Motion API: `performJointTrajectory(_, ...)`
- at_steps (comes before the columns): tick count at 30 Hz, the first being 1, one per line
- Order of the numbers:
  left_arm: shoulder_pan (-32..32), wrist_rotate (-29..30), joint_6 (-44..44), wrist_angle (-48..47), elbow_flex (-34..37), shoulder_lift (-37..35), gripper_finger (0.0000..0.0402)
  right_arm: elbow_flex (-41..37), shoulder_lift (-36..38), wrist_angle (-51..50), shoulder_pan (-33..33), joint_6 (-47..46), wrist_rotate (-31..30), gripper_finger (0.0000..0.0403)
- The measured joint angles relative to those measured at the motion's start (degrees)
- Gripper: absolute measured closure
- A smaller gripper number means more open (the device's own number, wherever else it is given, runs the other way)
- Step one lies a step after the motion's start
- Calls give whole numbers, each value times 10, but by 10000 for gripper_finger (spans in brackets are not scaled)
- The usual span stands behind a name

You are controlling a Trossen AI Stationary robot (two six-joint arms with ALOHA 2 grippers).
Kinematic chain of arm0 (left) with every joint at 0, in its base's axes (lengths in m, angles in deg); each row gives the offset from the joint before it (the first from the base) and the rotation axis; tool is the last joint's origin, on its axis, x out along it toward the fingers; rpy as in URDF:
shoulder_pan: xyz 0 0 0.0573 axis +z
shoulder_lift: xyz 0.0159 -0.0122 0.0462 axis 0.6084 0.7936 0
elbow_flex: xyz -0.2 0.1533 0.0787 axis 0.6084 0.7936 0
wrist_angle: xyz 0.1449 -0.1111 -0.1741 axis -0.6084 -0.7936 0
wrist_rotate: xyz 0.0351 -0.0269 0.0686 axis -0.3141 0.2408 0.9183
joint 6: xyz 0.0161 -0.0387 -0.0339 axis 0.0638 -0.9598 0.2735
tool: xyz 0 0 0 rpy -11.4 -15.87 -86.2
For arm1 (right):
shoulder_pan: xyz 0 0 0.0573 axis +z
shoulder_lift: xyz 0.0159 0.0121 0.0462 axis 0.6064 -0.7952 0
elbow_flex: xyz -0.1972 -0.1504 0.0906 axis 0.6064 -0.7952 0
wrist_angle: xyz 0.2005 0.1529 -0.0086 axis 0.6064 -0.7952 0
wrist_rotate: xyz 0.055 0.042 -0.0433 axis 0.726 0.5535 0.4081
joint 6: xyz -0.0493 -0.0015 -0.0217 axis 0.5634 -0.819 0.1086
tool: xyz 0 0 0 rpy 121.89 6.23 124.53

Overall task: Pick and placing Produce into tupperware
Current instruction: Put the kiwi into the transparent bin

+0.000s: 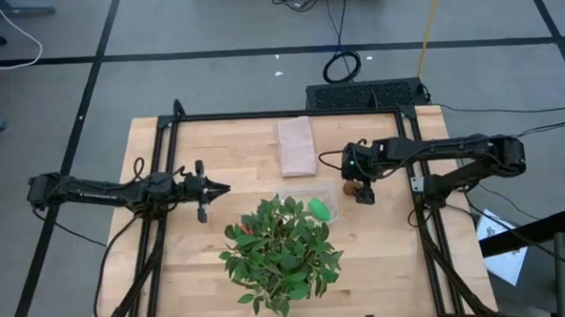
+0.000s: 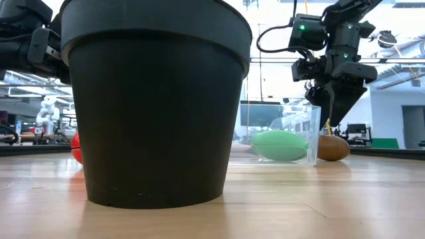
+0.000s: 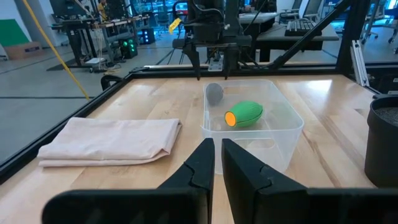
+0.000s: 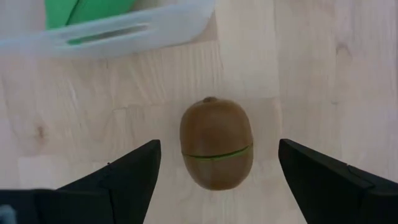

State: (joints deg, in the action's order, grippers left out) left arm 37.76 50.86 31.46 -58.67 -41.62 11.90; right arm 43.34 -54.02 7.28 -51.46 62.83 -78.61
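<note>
Right gripper [image 4: 217, 168] hangs directly above the kiwi [image 4: 217, 151], fingers spread wide, one to each side, nothing touching yet; in the high view the kiwi [image 1: 347, 187] sits on bare wood just beside the tupperware [image 1: 303, 195], on the side toward the right arm. Kiwi's long axis runs roughly crosswise to the line between the 2 fingers, stem end pointing toward the tub wall [image 4: 112, 31]; so the fingers look set to close across its narrow waist, near the green seam. My read: a straight descent is all the grasp needs; no sideways correction.

Low view: kiwi [image 2: 333, 147] rests on the table, touching or nearly touching the clear tub [image 2: 313, 126]; right gripper [image 2: 332, 99] above it, tips not yet down to the fruit.

1 piece already placed: green oval [image 3: 244, 114] lies inside the tub, orange end showing. Red piece [image 2: 76, 147] barely visible behind the black pot [image 2: 156, 99] in the low view, on the far side of the plant [image 1: 282, 249] from the tub; not yet collected.

Left gripper [image 3: 215, 163] waits well apart, over the left half of the table, fingers pressed close with only a thin gap, holding nothing. Folded cloth [image 1: 296, 145] lies beyond the tub, untouched.

Right arm is plainly nearer the kiwi; risk: tub wall close enough that a finger may nudge it.
</note>
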Motion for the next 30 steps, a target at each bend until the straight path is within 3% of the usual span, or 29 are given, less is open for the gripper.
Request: performJointTrajectory(30, 0, 0, -3, 0, 0, 0, 371, -19, -25, 48, 0, -4, 29, 85)
